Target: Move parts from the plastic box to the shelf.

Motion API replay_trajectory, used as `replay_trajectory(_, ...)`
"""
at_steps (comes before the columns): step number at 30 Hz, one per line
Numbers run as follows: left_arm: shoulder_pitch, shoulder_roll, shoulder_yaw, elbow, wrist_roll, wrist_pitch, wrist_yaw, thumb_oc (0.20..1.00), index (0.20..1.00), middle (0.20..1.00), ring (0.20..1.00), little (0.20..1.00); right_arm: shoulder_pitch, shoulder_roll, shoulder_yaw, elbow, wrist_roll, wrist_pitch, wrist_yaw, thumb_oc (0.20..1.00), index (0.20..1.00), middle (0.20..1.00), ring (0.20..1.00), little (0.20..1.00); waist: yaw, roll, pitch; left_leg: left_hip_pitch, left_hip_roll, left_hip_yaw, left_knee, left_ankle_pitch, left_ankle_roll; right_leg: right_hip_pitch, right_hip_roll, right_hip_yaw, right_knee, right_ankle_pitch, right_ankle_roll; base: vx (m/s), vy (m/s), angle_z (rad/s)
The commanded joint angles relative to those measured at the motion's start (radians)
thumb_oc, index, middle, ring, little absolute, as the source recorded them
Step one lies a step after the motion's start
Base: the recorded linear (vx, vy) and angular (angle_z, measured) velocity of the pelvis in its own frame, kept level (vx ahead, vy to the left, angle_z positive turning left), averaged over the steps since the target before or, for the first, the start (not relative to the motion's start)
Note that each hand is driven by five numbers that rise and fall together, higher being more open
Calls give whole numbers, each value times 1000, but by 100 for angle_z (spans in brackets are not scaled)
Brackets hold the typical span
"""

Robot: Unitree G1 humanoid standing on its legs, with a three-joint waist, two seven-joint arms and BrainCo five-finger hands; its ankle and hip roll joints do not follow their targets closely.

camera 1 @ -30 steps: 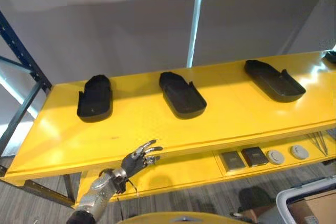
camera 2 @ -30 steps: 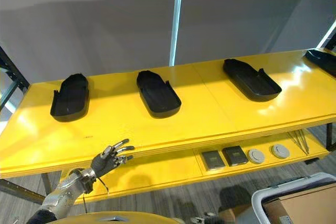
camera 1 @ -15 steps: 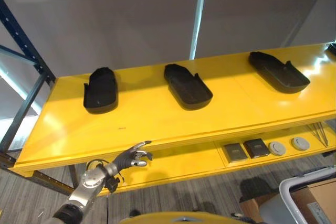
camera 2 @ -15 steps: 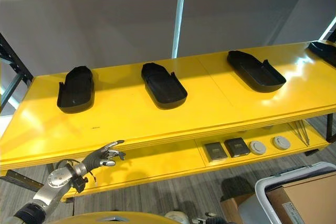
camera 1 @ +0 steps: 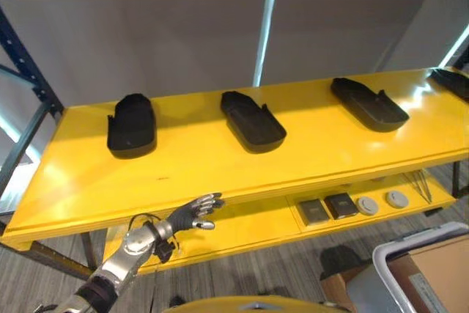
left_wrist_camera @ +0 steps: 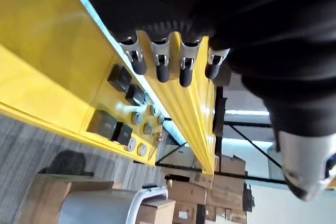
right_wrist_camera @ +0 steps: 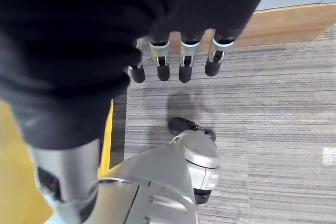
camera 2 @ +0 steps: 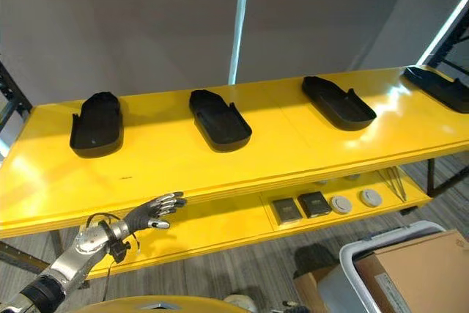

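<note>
Several black moulded parts lie in a row on the yellow top shelf: one at the left, one in the middle, one further right, and another at the far right end. My left hand is open and holds nothing, fingers spread just below the shelf's front edge at the lower left. Its fingers point along the shelf edge in the left wrist view. My right hand hangs open over the carpeted floor. The grey plastic box stands on the floor at the lower right.
A brown cardboard box sits in the plastic box. The lower yellow shelf carries four dark square pieces and several round discs. A blue upright of the rack stands at the left. Grey wall lies behind.
The camera has shifted sideways. My left hand has moved a little, staying just below the shelf's front edge, still open and holding nothing.
</note>
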Motion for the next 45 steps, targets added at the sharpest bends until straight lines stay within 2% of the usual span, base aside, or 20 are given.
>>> replay_trajectory(1, -92, -13, 3, -24, -64, -39, -50, 1000, 1000, 1000, 1000, 1000, -49, 10, 29, 39, -14, -26, 5, 1000, 1000, 1000, 1000, 1000, -18, -9, 60, 72, 28, -7, -1, -55, 15, 52, 5, -22, -92, 65, 19, 25, -5, -5)
replay_trajectory(8, -133, 12, -61, -114, -73, -7, -63, 1000, 1000, 1000, 1000, 1000, -49, 3, 38, 60, -19, -39, 14, 1000, 1000, 1000, 1000, 1000, -31, -7, 49, 77, 27, 0, 0, -59, 15, 51, 7, -18, -90, 60, 23, 19, -1, -8)
replay_trajectory(12, -144, -3, -95, -110, -172, 102, -86, 1000, 1000, 1000, 1000, 1000, -49, -3, 42, 60, -23, -40, 21, 1000, 1000, 1000, 1000, 1000, -41, -9, 47, 78, 27, 9, 2, -61, 16, 50, 8, -13, -89, 59, 24, 6, 0, -2)
replay_trajectory(15, -137, -26, -114, -70, -146, 143, -78, 1000, 1000, 1000, 1000, 1000, -54, -3, 45, 63, -19, -37, 23, 1000, 1000, 1000, 1000, 1000, -45, -11, 46, 80, 27, 13, 2, -63, 17, 50, 10, -10, -91, 60, 24, 0, 0, 0)
replay_trajectory(17, -132, -32, -124, -35, -117, 153, -69, 1000, 1000, 1000, 1000, 1000, -56, -2, 48, 64, -16, -36, 23, 1000, 1000, 1000, 1000, 1000, -46, -12, 47, 80, 28, 14, 3, -63, 18, 49, 10, -8, -90, 59, 25, 0, 0, 0)
replay_trajectory(18, -126, -34, -139, 42, -53, 110, -101, 1000, 1000, 1000, 1000, 1000, -57, 0, 54, 59, -15, -30, 20, 1000, 1000, 1000, 1000, 1000, -50, -14, 48, 79, 27, 18, 3, -65, 18, 44, 13, -2, -89, 58, 25, 71, 25, -1)
replay_trajectory(19, -126, -35, -142, 49, -48, 104, -106, 1000, 1000, 1000, 1000, 1000, -57, 0, 54, 60, -14, -29, 19, 1000, 1000, 1000, 1000, 1000, -51, -12, 45, 88, 25, 1, 3, -86, 13, 53, 11, 6, -91, 45, 34, 0, 0, 0)
replay_trajectory(20, -126, -35, -141, 51, -48, 102, -106, 1000, 1000, 1000, 1000, 1000, -57, 0, 54, 59, -14, -30, 19, 1000, 1000, 1000, 1000, 1000, -52, -15, 49, 80, 27, 18, 4, -66, 18, 44, 12, -2, -88, 57, 26, 66, 31, -2)
replay_trajectory(22, -125, -36, -150, 66, -42, 89, -123, 1000, 1000, 1000, 1000, 1000, -56, 0, 56, 55, -15, -26, 17, 1000, 1000, 1000, 1000, 1000, -54, -12, 47, 87, 26, 3, 3, -85, 13, 50, 11, 7, -89, 45, 35, 30, 15, -1)
replay_trajectory(25, -140, -57, -170, 71, -49, 115, -146, 1000, 1000, 1000, 1000, 1000, -53, -2, 53, 61, -19, -29, 20, 1000, 1000, 1000, 1000, 1000, -65, -13, 50, 90, 26, 11, 3, -89, 14, 53, 11, 11, -95, 47, 37, 0, 0, 0)
replay_trajectory(28, -147, -67, -182, 96, -24, 172, -106, 1000, 1000, 1000, 1000, 1000, -53, -5, 50, 72, -27, -32, 27, 1000, 1000, 1000, 1000, 1000, -70, -14, 47, 93, 27, 18, 3, -89, 13, 54, 12, 14, -99, 49, 38, 10, -2, -3)
replay_trajectory(31, -130, -100, -169, 212, 58, 244, 28, 1000, 1000, 1000, 1000, 1000, -53, -3, 50, 88, -34, -43, 29, 1000, 1000, 1000, 1000, 1000, -71, -16, 45, 92, 26, 16, 4, -88, 13, 53, 14, 18, -101, 49, 38, 0, -6, -11)
replay_trajectory(32, -93, -136, -112, 381, 85, 314, 158, 1000, 1000, 1000, 1000, 1000, -48, 6, 47, 96, -28, -56, 24, 1000, 1000, 1000, 1000, 1000, -65, -19, 46, 88, 25, 12, 5, -87, 12, 50, 16, 18, -98, 47, 35, -21, -5, -10)
replay_trajectory(33, -93, -139, -112, 387, 86, 309, 158, 1000, 1000, 1000, 1000, 1000, -48, 5, 47, 97, -28, -57, 23, 1000, 1000, 1000, 1000, 1000, -66, -18, 46, 88, 25, 12, 5, -87, 12, 50, 16, 18, -98, 47, 35, -41, -4, -9)
replay_trajectory(34, -72, -153, -60, 508, 102, 304, 197, 1000, 1000, 1000, 1000, 1000, -45, 12, 43, 96, -28, -60, 19, 1000, 1000, 1000, 1000, 1000, -62, -19, 49, 86, 24, 9, 6, -84, 12, 47, 16, 18, -93, 44, 34, -47, -1, -3)
replay_trajectory(36, 10, -167, 114, 730, 154, 190, 224, 1000, 1000, 1000, 1000, 1000, -56, 34, 23, 76, -20, -41, 0, 1000, 1000, 1000, 1000, 1000, -35, -22, 70, 75, 24, -2, 10, -74, 10, 38, 13, 11, -82, 41, 27, -103, -6, -2)
replay_trajectory(38, 28, -174, 152, 746, 117, 183, 218, 1000, 1000, 1000, 1000, 1000, -59, 39, 19, 75, -15, -39, -4, 1000, 1000, 1000, 1000, 1000, -29, -22, 75, 74, 24, -4, 11, -73, 11, 38, 11, 6, -81, 42, 25, -73, -1, 6)
replay_trajectory(39, 65, -183, 226, 764, 58, 179, 192, 1000, 1000, 1000, 1000, 1000, -59, 42, 0, 85, -12, -47, -5, 1000, 1000, 1000, 1000, 1000, -13, -20, 83, 73, 21, -15, 11, -75, 13, 42, 10, -3, -80, 40, 21, -60, 8, 17)
replay_trajectory(43, 100, -197, 282, 799, 115, 96, 248, 1000, 1000, 1000, 1000, 1000, -68, 53, -16, 117, -8, -64, -7, 1000, 1000, 1000, 1000, 1000, 9, -19, 87, 60, 20, -22, 16, -59, 18, 41, 8, -16, -80, 51, 8, -67, -8, 18)
replay_trajectory(45, 108, -205, 296, 820, 131, 94, 238, 1000, 1000, 1000, 1000, 1000, -77, 66, -13, 135, -3, -68, -16, 1000, 1000, 1000, 1000, 1000, 19, -17, 83, 61, 16, -35, 14, -61, 16, 45, 8, -19, -82, 49, 8, 9, 17, 11)
